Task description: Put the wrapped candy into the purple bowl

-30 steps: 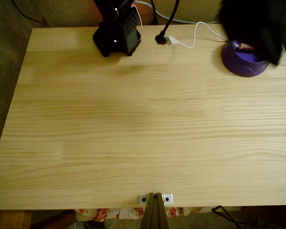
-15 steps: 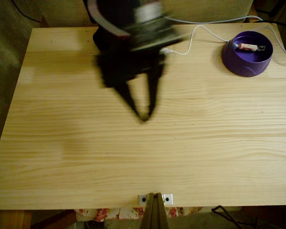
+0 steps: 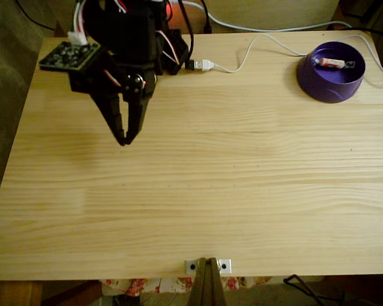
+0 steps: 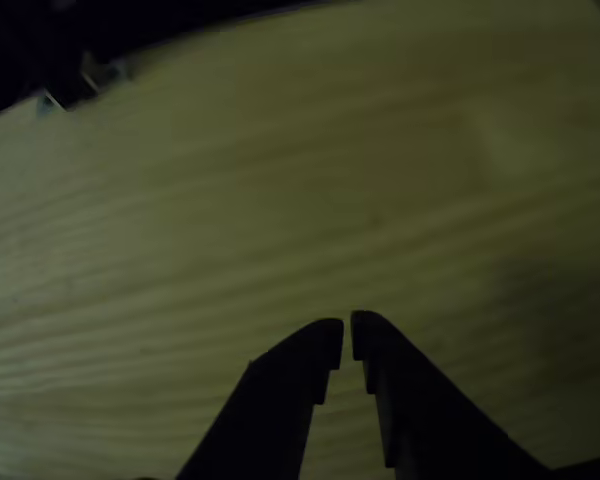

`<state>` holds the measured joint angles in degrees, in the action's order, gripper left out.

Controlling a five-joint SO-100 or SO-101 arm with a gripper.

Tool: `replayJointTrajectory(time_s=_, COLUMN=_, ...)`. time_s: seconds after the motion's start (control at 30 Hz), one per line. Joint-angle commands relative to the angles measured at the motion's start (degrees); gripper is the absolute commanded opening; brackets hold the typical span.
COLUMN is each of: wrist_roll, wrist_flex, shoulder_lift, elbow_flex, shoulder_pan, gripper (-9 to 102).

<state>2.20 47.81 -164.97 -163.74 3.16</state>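
Note:
The purple bowl [image 3: 330,80] stands at the table's far right in the fixed view. Inside it lies the wrapped candy [image 3: 332,62], white and pinkish red, near the bowl's back wall. My gripper [image 3: 124,140] hangs over the left part of the table, far from the bowl, its black fingers pointing down and nearly touching at the tips. In the other view the gripper [image 4: 347,335] comes up from the bottom edge, shut with only a thin slit between the fingers and nothing held, over bare wood.
A white cable [image 3: 255,43] with a USB plug runs along the table's back edge. A small circuit board [image 3: 70,55] sits on the arm's left side in the fixed view. A metal bracket [image 3: 207,265] is fixed at the table's front edge. The wooden table [image 3: 242,191] is wide.
The arm has swung from over the bowl at the right, across the table's back, to the left side. The candy lies in the bowl throughout.

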Motion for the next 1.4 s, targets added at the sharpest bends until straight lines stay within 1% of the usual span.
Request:
replayJointTrajectory(time_s=0.0, wrist_roll=0.9, wrist_flex=0.4, shoulder_lift=-8.6, elbow_flex=-3.5, shoulder_pan=2.5, gripper=0)
replayJointTrajectory(time_s=0.13, wrist_roll=0.2, wrist_flex=3.0, shoulder_lift=-15.9, elbow_flex=-8.7, shoulder_pan=5.4, gripper=0)
replayJointTrajectory(time_s=0.37, wrist_roll=0.1, wrist_flex=2.7, shoulder_lift=-15.9, elbow_flex=-9.2, shoulder_pan=5.6, gripper=0)
replayJointTrajectory(time_s=0.53, wrist_roll=-1.8, wrist_flex=2.8, shoulder_lift=-15.9, elbow_flex=-9.3, shoulder_pan=3.0, gripper=0)
replayJointTrajectory(time_s=1.37, wrist_roll=-1.5, wrist_flex=2.8, shoulder_lift=-15.9, elbow_flex=-9.3, shoulder_pan=3.3, gripper=0)
